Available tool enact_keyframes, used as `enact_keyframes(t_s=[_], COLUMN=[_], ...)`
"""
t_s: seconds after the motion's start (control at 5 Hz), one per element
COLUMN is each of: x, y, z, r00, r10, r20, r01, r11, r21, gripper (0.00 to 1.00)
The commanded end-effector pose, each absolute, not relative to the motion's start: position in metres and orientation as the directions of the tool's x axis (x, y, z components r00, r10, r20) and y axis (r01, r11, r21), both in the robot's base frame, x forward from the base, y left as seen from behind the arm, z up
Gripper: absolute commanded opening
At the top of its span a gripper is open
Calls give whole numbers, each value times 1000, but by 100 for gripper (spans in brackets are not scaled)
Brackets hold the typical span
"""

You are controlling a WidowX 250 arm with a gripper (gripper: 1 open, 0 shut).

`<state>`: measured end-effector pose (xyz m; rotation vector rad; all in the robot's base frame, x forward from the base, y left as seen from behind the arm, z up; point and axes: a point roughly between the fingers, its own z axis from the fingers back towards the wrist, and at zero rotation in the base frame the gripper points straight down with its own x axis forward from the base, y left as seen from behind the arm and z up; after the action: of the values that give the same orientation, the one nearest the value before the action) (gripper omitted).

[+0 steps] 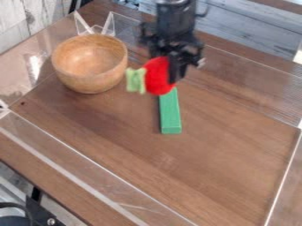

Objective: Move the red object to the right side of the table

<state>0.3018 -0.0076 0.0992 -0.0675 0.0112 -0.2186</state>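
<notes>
End effector [169,72]: dark, pointing straight down at about 12 o'clock of the view; jaws clamped tight on the red object; blurred in the frame
Red object [158,76]: held between the jaws, lifted clear of the worktop; its green leafy stem sticks out towards 9 o'clock; it hangs over the far end of the green block
Green block [170,113]: flat and rectangular, lying on the worktop near the centre, long axis running from 12 to 6 o'clock; apart from the red object above it
Wooden bowl [88,63]: upright at about 10 o'clock, well apart from the block; near the stem at 9 o'clock of it
Worktop [224,168]: dark brown wood grain, edged by clear acrylic walls; the 3 o'clock side carries nothing
</notes>
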Motion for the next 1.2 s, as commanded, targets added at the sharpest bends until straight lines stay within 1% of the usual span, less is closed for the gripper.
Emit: enact_keyframes(t_s=[0.0, 0.2, 0.4, 0.6, 0.8, 1.0], x=[315, 318, 325, 329, 323, 317], y=[-30, -44, -55, -61, -75, -81], z=[124, 127, 116, 100, 76, 60], r00=[962, 949, 935, 921, 905, 894], r10=[-260, -299, -330, -358, -383, -405], r20=[82, 101, 130, 156, 184, 193], r01=[264, 303, 335, 365, 392, 413], r11=[964, 953, 942, 931, 920, 911], r21=[-44, -27, -18, -18, -17, 0], gripper=[0, 0, 0, 0, 0, 0])
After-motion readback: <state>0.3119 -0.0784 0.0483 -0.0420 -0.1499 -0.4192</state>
